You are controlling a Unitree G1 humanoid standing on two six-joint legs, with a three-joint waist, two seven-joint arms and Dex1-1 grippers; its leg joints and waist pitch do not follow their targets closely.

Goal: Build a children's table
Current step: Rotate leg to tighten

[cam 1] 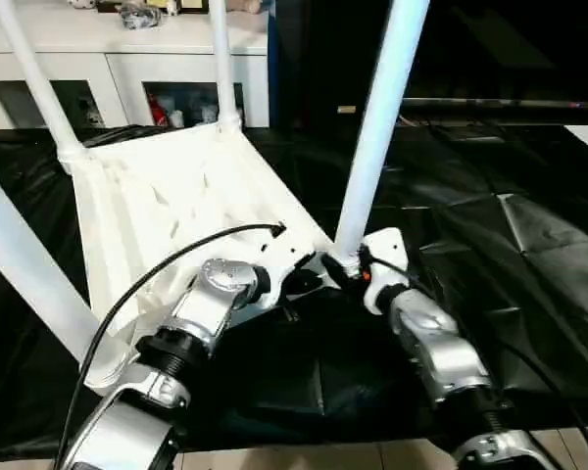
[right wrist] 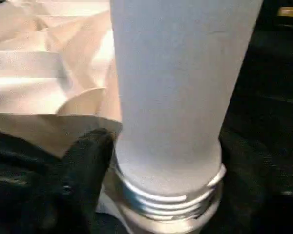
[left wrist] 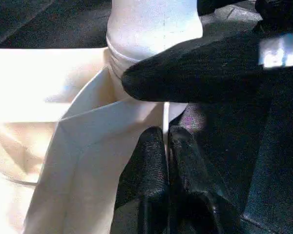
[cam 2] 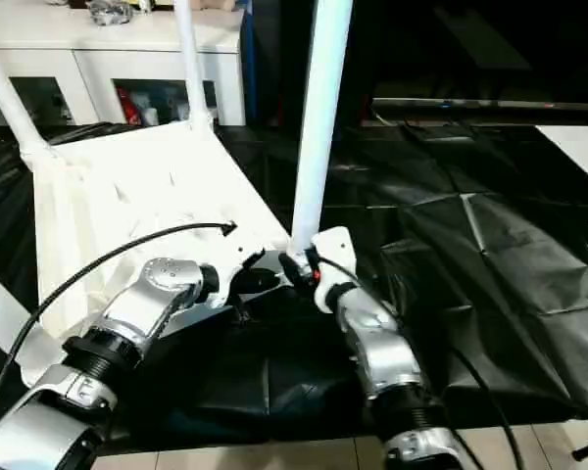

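Left gripper (left wrist: 166, 161): fingers closed on the thin rim of the top (cam 1: 167, 215), holding it just beside the near corner socket.
Right gripper (cam 1: 345, 266): at the base of the near leg (cam 1: 377, 127), black fingers on either side of the threaded end; whether they clamp the leg or stand slack around it, I cannot tell.
Near leg: upright, its threaded collar partly showing above the socket in the right wrist view, so it looks not fully screwed home.
Top: lies upside down and tilted on the black sheet (cam 1: 510, 255), ribbed underside facing up.
Other legs: two stand in the far sockets (cam 1: 39, 83) (cam 1: 220, 59); another (cam 1: 24, 264) crosses the left edge, near the left forearm.
Handling: hollow white plastic, likely light and stiff; smooth tapered tube, probably slippery under the pads. Best taken low, near the collar, where turning has most control; gripped high, the leg would lever on the socket.
Risk: cross-threading if the leg leans.
Behind: white cabinet (cam 1: 127, 59).
Writing: none readable.
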